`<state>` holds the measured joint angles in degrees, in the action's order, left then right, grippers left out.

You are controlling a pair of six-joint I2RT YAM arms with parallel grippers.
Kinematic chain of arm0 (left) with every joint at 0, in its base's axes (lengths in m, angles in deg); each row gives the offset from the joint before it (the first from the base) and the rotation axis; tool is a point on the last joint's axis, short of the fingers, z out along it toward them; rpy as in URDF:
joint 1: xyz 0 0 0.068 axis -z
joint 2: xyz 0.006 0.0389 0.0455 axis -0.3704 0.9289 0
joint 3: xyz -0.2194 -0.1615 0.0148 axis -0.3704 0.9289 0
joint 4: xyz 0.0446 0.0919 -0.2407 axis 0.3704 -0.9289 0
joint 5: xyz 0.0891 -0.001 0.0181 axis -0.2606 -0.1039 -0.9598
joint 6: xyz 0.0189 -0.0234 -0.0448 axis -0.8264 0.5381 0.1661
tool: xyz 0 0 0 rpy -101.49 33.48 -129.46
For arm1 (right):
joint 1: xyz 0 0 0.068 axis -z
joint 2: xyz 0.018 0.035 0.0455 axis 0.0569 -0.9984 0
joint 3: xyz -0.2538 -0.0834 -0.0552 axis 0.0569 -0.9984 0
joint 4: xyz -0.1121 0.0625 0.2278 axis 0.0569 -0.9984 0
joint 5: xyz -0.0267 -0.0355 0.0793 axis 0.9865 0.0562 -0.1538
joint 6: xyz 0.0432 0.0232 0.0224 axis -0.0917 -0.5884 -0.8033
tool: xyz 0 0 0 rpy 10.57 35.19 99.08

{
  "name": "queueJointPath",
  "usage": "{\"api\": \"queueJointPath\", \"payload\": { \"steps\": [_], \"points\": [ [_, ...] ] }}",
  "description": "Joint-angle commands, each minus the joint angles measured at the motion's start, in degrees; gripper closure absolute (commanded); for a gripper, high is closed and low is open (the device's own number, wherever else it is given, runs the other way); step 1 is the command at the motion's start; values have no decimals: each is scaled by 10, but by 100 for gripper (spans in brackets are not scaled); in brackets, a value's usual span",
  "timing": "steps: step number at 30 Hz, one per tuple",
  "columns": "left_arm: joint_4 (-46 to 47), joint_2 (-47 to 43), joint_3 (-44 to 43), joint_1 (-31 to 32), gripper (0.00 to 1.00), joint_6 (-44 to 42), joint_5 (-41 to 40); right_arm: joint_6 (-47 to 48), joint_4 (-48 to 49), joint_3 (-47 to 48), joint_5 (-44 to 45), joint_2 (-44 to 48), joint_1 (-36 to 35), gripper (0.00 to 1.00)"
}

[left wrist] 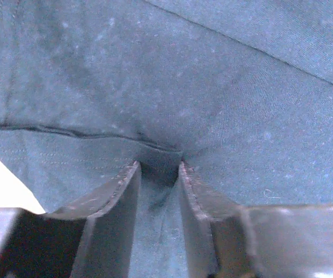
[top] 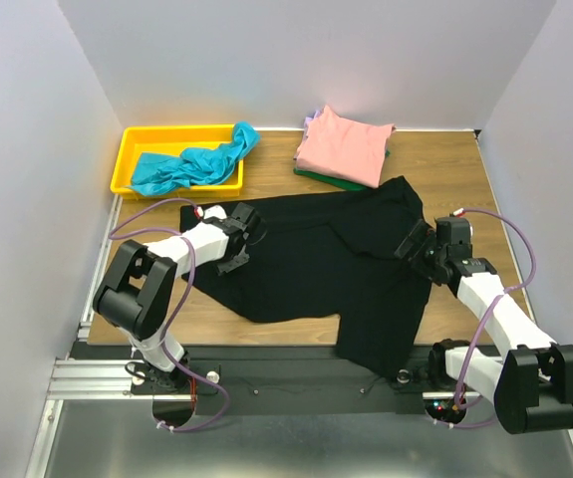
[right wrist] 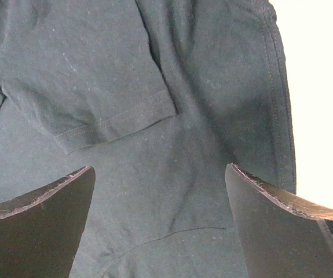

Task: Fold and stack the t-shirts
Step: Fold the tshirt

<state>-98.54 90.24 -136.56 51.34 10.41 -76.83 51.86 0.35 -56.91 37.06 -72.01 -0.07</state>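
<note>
A large black t-shirt [top: 336,259] lies spread and partly folded across the wooden table, its lower part hanging over the near edge. My left gripper [top: 236,261] sits on the shirt's left edge; in the left wrist view its jaws [left wrist: 159,165] are closing on a puckered fold of the black cloth [left wrist: 212,87]. My right gripper [top: 412,245] rests over the shirt's right side, jaws wide open [right wrist: 160,168] above flat black cloth [right wrist: 154,69] near a sleeve hem. A folded salmon-pink shirt [top: 346,144] tops a stack at the back, with green [top: 328,180] and lavender [top: 309,123] edges showing beneath it.
A yellow plastic bin [top: 127,149] stands at the back left with a crumpled teal shirt [top: 191,164] in it, one end draped over the rim. White walls close in on three sides. Bare wood [top: 465,169] shows at the back right.
</note>
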Motion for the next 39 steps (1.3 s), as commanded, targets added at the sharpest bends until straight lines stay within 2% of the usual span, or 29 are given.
{"api": "queueJointPath", "payload": {
  "steps": [1, 2, 5, 13, 17, 23, 30, 33, 34, 36, 39],
  "points": [
    [-62, -7, -2, 1, 62, 20, -43, 1, 14, 10, 2, 4, 5, 0],
    [-69, -12, 2, 1, 62, 25, -51, 0, 13, 8, 6, 3, 5, 0],
    [-90, -33, 11, 1, 74, 35, -60, 0, 13, 8, 9, -5, 4, 0],
    [-102, -64, 34, 1, 76, 44, -59, -7, 16, 15, 38, -74, 4, 0],
    [-98, -90, 55, 1, 100, 42, -58, -10, 16, 16, 45, -90, 4, 0],
    [-77, -152, 86, 1, 100, 44, -47, 1, 16, 11, 31, -63, 4, 0],
    [-119, -245, 112, 1, 100, 88, -84, 24, 1, 8, -29, 5, -13, 0],
    [-132, -269, 120, -2, 100, 111, -92, 28, -37, 27, -19, 18, -82, 0],
    [-138, -275, 122, -2, 100, 120, -92, 27, -54, 33, -18, 14, -135, 0],
    [-148, -281, 131, -2, 100, 145, -93, 5, -104, 46, 39, 9, -197, 0],
    [-168, -298, 143, -2, 100, 192, -110, -39, -183, 65, 104, -8, -354, 0]
  ]
}}
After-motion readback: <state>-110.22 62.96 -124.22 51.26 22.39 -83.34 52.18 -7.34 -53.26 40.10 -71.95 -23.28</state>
